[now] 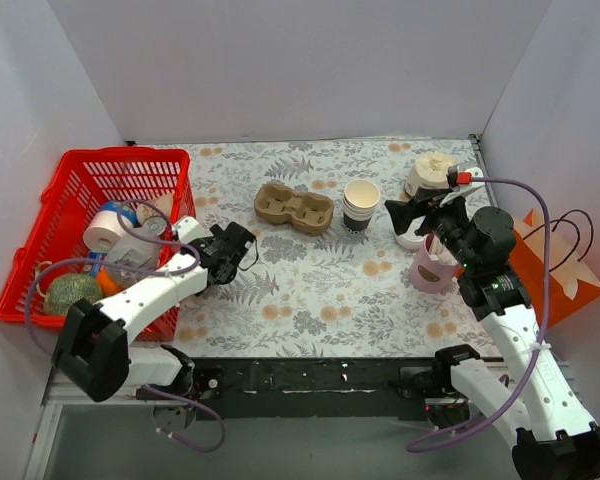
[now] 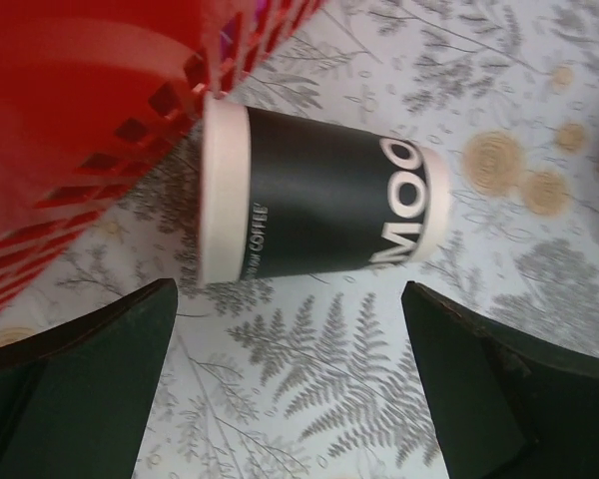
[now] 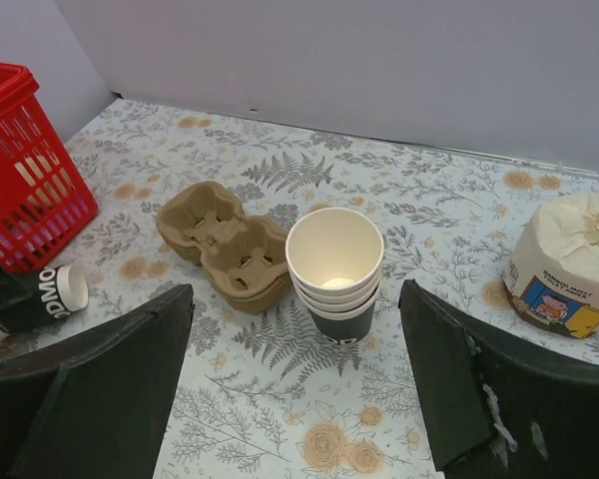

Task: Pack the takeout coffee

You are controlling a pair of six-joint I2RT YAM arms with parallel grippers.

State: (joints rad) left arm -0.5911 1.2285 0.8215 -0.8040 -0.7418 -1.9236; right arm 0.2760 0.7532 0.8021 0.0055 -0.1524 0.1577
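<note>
The takeout coffee [image 2: 319,195] is a dark paper cup with cream ends and a pale lid, lying on its side on the floral cloth against the red basket [image 2: 70,120]. It also shows at the left edge of the right wrist view as the cup [image 3: 35,299]. My left gripper [image 2: 290,399] hovers just short of it, open, with only cloth between the fingers. In the top view the left gripper [image 1: 242,245] covers the cup. My right gripper [image 1: 405,212] is open at the far right, facing a stack of lidless cups [image 3: 334,269], and holds nothing.
A brown pulp cup carrier [image 1: 293,208] lies mid-table beside the stacked cups [image 1: 361,205]. A wrapped paper roll [image 1: 430,172] stands at the back right. A pink cup [image 1: 432,265] and an orange paper bag [image 1: 555,260] are under and beside the right arm. The red basket [image 1: 75,170] holds several items.
</note>
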